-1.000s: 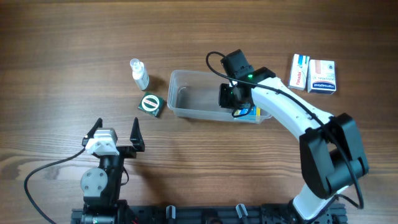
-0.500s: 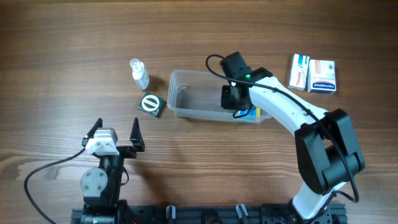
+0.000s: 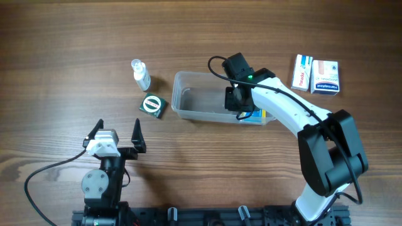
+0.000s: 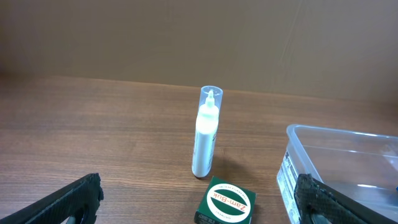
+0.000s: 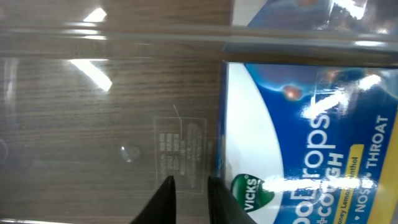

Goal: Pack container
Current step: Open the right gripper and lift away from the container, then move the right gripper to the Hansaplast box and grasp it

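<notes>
The clear plastic container lies mid-table, long side left to right. A blue and white Vicks cough drops box lies flat in its right end. My right gripper is down inside the container, just left of the box. In the right wrist view its fingers are nearly together with nothing between them, beside the box's left edge. My left gripper is open and empty near the front left. In the left wrist view it faces the spray bottle.
A small clear spray bottle stands left of the container and shows in the left wrist view. A green Zam-Buk box lies in front of it. Two medicine boxes lie at the far right.
My right gripper has shifted slightly right and nearer inside the container, toward the Vicks box. The left arm has not moved.
</notes>
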Motion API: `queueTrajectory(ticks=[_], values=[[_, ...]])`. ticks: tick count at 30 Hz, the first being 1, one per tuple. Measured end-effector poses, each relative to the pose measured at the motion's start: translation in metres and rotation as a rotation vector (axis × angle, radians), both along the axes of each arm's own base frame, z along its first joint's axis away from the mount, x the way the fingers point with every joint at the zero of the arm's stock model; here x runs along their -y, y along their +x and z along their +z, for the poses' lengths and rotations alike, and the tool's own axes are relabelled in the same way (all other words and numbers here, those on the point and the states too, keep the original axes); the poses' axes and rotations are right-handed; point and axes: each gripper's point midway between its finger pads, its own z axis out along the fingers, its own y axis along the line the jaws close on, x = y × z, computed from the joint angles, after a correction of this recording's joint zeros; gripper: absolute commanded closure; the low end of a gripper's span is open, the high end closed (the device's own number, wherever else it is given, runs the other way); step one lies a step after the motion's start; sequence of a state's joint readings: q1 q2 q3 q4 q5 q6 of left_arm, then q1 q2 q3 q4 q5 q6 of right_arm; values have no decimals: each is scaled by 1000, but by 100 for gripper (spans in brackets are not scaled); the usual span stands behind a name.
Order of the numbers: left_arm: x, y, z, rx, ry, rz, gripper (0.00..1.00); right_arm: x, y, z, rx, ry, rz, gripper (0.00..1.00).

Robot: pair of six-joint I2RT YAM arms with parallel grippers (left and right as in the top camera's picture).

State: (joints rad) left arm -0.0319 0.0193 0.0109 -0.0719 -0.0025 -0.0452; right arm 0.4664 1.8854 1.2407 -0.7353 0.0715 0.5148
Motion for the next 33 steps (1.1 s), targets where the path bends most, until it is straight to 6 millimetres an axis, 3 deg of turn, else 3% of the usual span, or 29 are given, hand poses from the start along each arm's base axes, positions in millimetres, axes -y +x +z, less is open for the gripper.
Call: queueTrajectory(ticks=[3,6,9,12,15,17,22,24,27,33], values=[[0,0,0,0,0,0,0,-9,2,2,0,39,56,68],[0,0,0,0,0,0,0,-20,12,19,21,74,89,62],[0,0,0,0,0,0,0,-29,27,51,77,99,115,57],[0,0,0,0,0,0,0,-16,28,91,124,64,99,55],[0,0,0,0,0,0,0,16,34,136,213,34,28,55],[0,0,0,0,0,0,0,62,38,163,264,5,-80,55],[0,0,0,0,0,0,0,167,43,171,269,-77,-294,44],[0,0,0,0,0,0,0,200,42,170,265,-113,-340,31],[0,0,0,0,0,0,0,224,46,167,267,-143,-344,20],[0,0,0,0,0,0,0,250,55,147,235,-178,-322,6]])
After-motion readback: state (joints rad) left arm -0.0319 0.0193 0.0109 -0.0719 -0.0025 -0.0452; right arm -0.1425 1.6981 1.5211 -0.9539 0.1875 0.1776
